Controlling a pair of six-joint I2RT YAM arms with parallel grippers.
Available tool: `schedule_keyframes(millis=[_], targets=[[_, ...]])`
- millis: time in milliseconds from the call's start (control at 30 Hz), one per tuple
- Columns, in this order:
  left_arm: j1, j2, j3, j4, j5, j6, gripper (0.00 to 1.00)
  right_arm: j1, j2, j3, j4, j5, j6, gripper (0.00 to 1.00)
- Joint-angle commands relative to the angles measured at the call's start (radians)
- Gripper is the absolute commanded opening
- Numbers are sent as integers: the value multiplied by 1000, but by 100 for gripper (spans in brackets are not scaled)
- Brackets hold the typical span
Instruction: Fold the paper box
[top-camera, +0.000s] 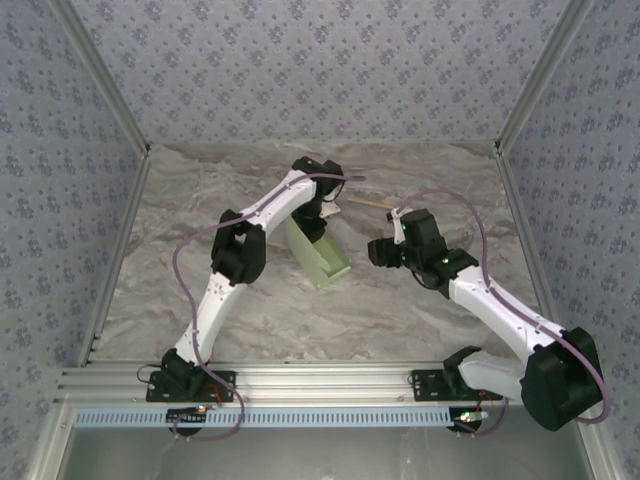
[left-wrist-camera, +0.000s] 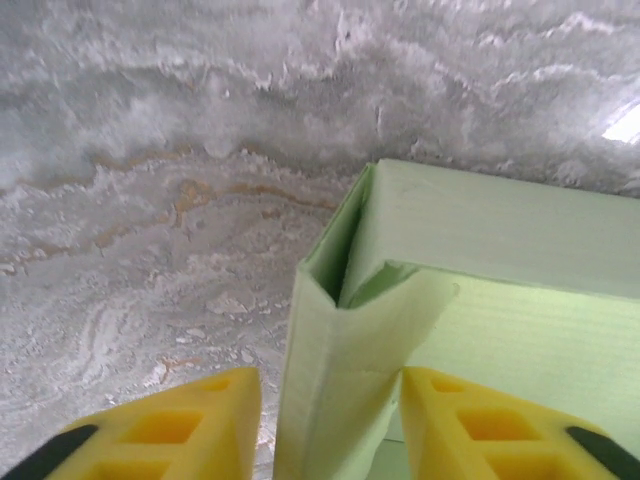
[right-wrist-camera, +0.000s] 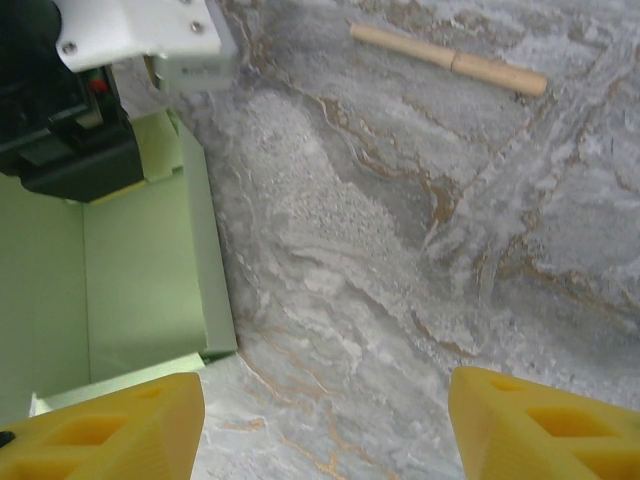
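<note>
Near the middle of the marble-patterned table (top-camera: 180, 290) we see the pale green paper box (top-camera: 326, 262), partly folded with its walls raised. Our left gripper (left-wrist-camera: 325, 390) straddles one upright corner of the box, jaws apart, with a sliver of gap showing beside one finger (left-wrist-camera: 200, 420). Our right gripper (right-wrist-camera: 325, 390) hangs just to the right of the box, jaws wide apart over bare table. A tan wooden stick (right-wrist-camera: 450, 60) lies farther back.
</note>
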Motion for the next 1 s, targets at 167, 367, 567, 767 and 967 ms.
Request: schedule_keyframes(millis=[167,367,567,767,967], targets=[[-7,-47,111,-67,87,54,54,-6,103,38,8,-49,39,68],[-1,-142,132,-18,166,50,58,-10,240,78,85,-140,62,68],[22,-295,116,113,238,-31,59,-2,448,195,126,-301,78,66],[57,-544,-139,362,258,-156,60,31,561,253,128,-387,89,58],[127,-868,-566,636,197,-321,60,59,553,183,169,-436,131,51]])
